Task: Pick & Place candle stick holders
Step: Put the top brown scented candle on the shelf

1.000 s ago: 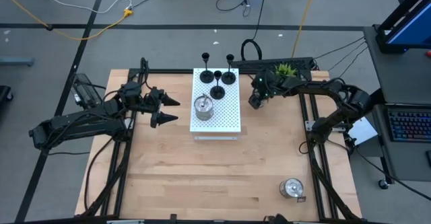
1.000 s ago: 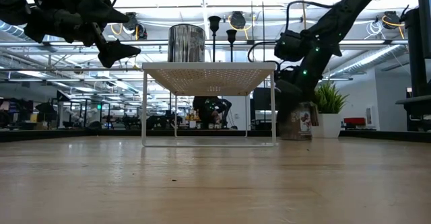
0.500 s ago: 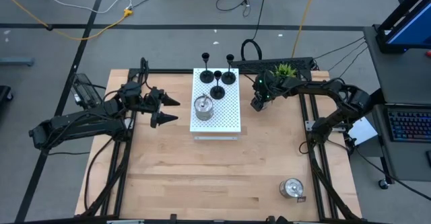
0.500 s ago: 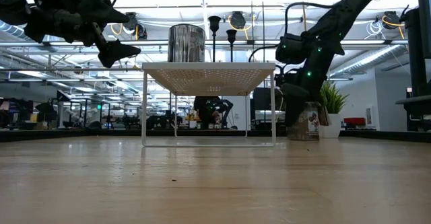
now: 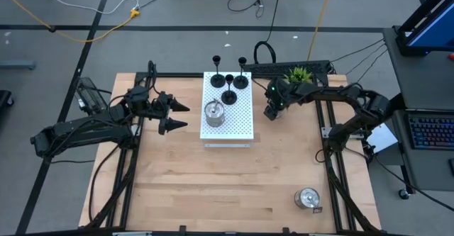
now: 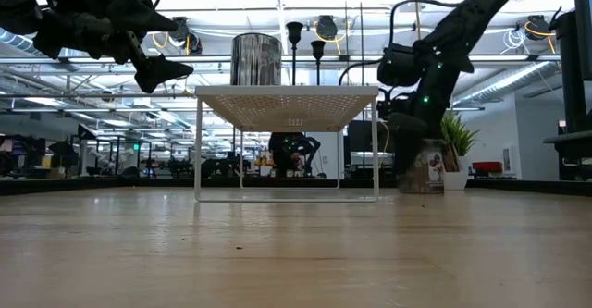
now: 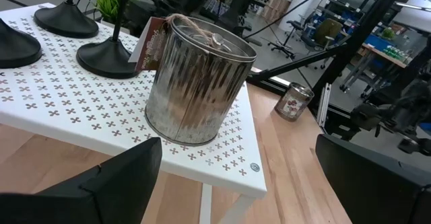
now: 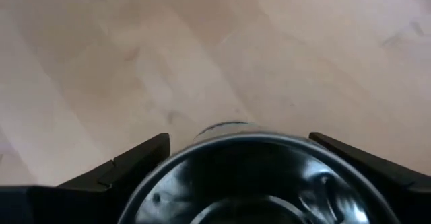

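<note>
On the white perforated board (image 5: 237, 122) stand three black candle stick holders (image 5: 229, 96) on their round bases, and a silver one (image 5: 214, 113) with a tag. My left gripper (image 5: 177, 115) hangs open, level, just left of the board, facing that silver holder (image 7: 199, 83). My right gripper (image 5: 272, 110) points steeply down right of the board, open around a second silver holder (image 8: 262, 177), which stands on the table (image 6: 425, 166). A third silver holder (image 5: 306, 198) stands at the near right of the table. My right gripper comes from above with one finger (image 8: 135, 162) on each side of the silver holder's round wall, below its rim (image 8: 222, 126). The holder stands upright on the table. Whether the fingers touch the wall I cannot tell.
A small green potted plant (image 5: 301, 73) stands just behind the right gripper, at the table's far right. The board stands on thin white legs (image 6: 198, 146), with room beneath. Bare wood (image 5: 213, 186) fills the near half of the table.
My right gripper has tipped a little over the silver holder on the table and has drifted slightly toward the table's near edge.
</note>
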### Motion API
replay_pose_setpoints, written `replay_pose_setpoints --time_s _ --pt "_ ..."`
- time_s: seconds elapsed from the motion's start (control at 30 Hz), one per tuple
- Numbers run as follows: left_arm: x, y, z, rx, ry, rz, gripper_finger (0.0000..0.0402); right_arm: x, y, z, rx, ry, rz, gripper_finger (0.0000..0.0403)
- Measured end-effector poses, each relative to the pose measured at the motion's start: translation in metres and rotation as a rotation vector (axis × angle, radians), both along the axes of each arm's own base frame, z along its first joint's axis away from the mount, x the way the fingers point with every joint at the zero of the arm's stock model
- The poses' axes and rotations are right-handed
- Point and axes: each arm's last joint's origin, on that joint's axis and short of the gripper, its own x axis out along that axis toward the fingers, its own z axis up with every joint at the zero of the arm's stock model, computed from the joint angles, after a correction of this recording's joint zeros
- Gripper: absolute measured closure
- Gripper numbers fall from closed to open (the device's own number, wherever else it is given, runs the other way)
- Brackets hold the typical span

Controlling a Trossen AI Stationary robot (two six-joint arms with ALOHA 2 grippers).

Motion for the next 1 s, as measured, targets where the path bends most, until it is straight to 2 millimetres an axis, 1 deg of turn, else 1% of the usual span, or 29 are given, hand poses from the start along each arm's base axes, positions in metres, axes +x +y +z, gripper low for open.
replay_pose_setpoints --time_s 0.17,0.27,0.5,0.67,0.77,0.93,1.0 --pt "0.0 0.0 0.0 0.0 0.0 0.0 0.0002 0.005 0.009 0.003 -0.018 0.055 0.028 0.0076" --pt "0.0 0.0 0.0 0.0 0.0 0.0 0.0002 0.009 0.013 0.006 -0.02 0.059 0.045 0.0078" --pt "0.0 0.0 0.0 0.0 0.0 0.0 0.0002 0.015 0.013 0.015 -0.034 0.033 0.05 0.0081" --pt "0.0 -0.001 0.0 -0.005 -0.002 -0.024 0.0002 0.018 0.011 0.025 -0.032 0.037 0.048 0.0082" --pt "0.0 -0.001 0.0 -0.003 -0.003 -0.025 0.0002 0.021 0.009 0.034 -0.028 0.039 0.05 0.0084" --pt "0.0 -0.001 0.0 0.006 -0.004 -0.027 0.0002 0.024 0.007 0.058 -0.057 -0.001 0.058 0.0084" --pt "0.0 -0.001 0.0 0.016 -0.005 -0.029 0.0002 0.023 0.008 0.064 -0.072 -0.025 0.057 0.0084"
